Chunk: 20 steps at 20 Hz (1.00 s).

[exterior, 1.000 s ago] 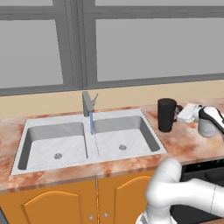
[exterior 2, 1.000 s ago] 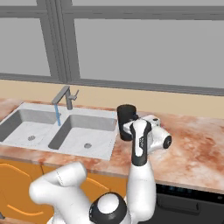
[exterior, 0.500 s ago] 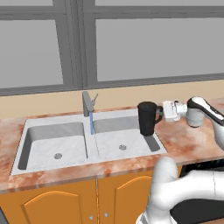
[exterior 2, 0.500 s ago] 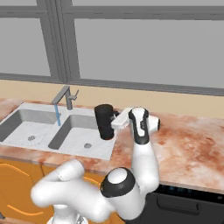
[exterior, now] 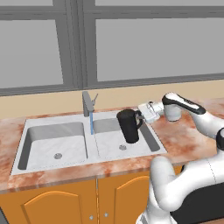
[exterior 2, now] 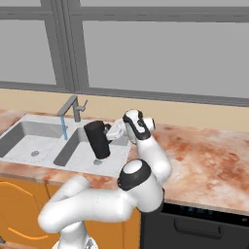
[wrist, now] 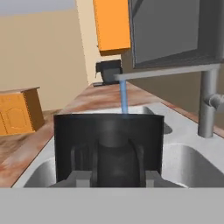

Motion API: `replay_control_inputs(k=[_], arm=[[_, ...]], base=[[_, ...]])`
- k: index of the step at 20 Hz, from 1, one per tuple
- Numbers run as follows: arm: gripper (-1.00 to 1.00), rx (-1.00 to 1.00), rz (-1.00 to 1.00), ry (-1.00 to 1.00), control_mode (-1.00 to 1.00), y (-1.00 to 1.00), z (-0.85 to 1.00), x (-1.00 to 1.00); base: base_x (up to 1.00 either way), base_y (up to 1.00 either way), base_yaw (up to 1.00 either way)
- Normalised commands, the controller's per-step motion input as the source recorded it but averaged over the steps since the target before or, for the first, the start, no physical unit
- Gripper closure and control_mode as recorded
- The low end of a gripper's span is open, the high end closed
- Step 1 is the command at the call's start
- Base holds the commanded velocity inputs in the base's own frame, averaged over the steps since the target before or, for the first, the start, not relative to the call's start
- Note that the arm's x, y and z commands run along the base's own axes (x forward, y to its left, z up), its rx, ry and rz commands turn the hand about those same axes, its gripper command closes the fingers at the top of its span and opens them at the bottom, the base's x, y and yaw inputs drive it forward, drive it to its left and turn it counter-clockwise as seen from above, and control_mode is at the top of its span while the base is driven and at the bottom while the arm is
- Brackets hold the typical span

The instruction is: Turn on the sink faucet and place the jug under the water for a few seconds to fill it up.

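The black jug (exterior: 128,126) hangs tilted to the left over the right basin of the pale double sink (exterior: 52,151), lifted off the counter. My gripper (exterior: 141,116) is shut on its loop handle from the right side. The grey sink faucet (exterior: 89,102) stands behind the divider, and a thin blue stream of water (exterior: 92,123) falls from its spout. The jug is to the right of the stream and apart from it. In the hand view the jug (wrist: 109,144) sits between my fingertips (wrist: 81,177), with the water (wrist: 124,98) beyond its far rim and the faucet (wrist: 207,103) at the right.
Marbled counter (exterior: 188,140) runs right of the sink, and a grey-framed window spans the wall behind. Orange cabinet doors (exterior: 52,205) are below. A dark dishwasher front (exterior 2: 194,221) is under the right counter. A black appliance (wrist: 107,72) stands far along the counter.
The arm has carried the jug left, from the counter right of the sink to over the right basin, closer to the running water. The grip stays the same.
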Motion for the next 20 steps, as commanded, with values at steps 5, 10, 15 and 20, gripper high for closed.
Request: replay_control_inputs(k=[5, 10, 15, 20], arm=[[1.00, -0.05, 0.12, 0.02, -1.00, 0.93, -0.04, 0.05], [1.00, -0.07, 0.06, 0.03, -1.00, 0.76, -0.15, 0.07], [1.00, -0.13, 0.00, 0.00, -1.00, 0.32, -0.18, 0.14], [1.00, -0.12, -0.08, 0.00, -1.00, 0.00, -0.18, 0.28]], base=[[0.00, 0.00, 0.00], [0.00, 0.00, 0.00], [0.00, 0.00, 0.00], [0.00, 0.00, 0.00]])
